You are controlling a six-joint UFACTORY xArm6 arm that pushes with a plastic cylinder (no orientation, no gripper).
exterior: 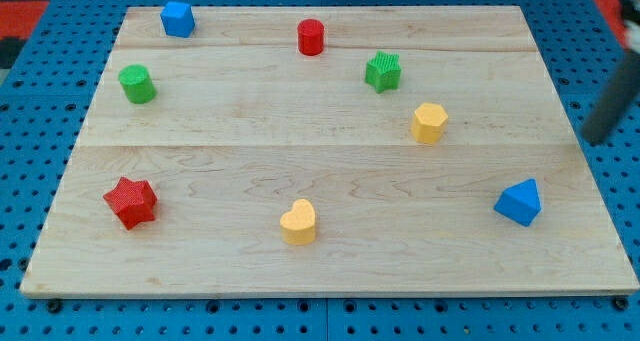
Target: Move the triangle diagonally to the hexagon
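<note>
The blue triangle (519, 202) lies near the board's right edge, toward the view's bottom. The yellow hexagon (429, 122) sits up and to the left of it, right of the board's middle. My rod enters blurred at the view's right edge, and my tip (596, 139) is just off the board's right side, above and to the right of the blue triangle, touching no block.
On the wooden board (300, 151) also lie a blue block (177, 19) at top left, a red cylinder (311, 37), a green star (383, 71), a green cylinder (137, 84), a red star (131, 202) and a yellow heart (298, 222).
</note>
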